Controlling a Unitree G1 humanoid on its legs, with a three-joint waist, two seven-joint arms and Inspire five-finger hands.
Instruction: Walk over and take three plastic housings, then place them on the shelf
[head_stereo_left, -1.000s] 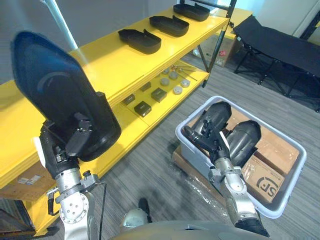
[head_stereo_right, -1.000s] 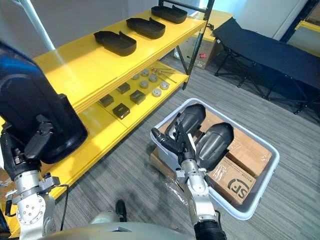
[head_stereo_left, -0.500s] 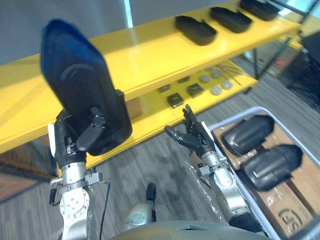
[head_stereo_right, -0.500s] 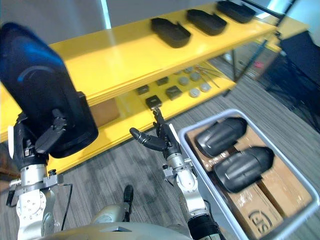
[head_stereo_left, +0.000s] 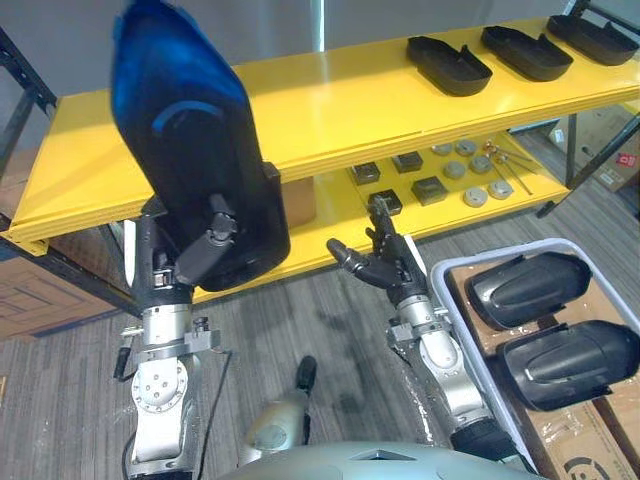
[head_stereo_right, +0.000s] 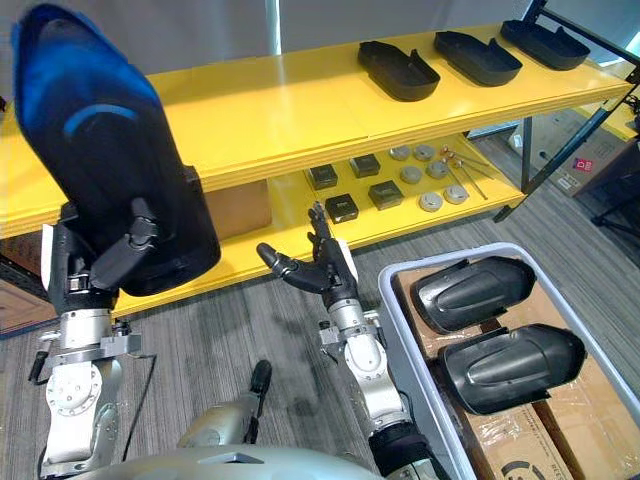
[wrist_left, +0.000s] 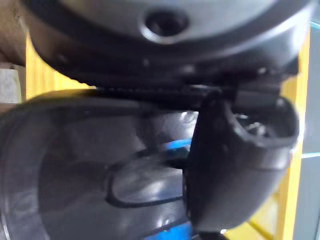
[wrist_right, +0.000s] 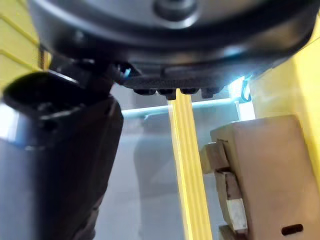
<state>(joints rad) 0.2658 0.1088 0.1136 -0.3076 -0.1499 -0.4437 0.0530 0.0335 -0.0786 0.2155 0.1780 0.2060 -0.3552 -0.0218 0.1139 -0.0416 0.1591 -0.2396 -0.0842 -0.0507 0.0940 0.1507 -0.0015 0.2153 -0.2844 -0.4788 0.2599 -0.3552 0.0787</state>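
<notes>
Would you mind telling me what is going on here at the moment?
The robot faces a yellow shelf. Its left hand grips a black plastic housing, held upright in front of the top board. Its right hand is open and empty, between the shelf and a grey bin. Three other housings lie on the top board, and two more housings lie in the bin.

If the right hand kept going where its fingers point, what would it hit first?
That right hand would likely meet the yellow lower shelf board by a black square block; depth unclear.
</notes>
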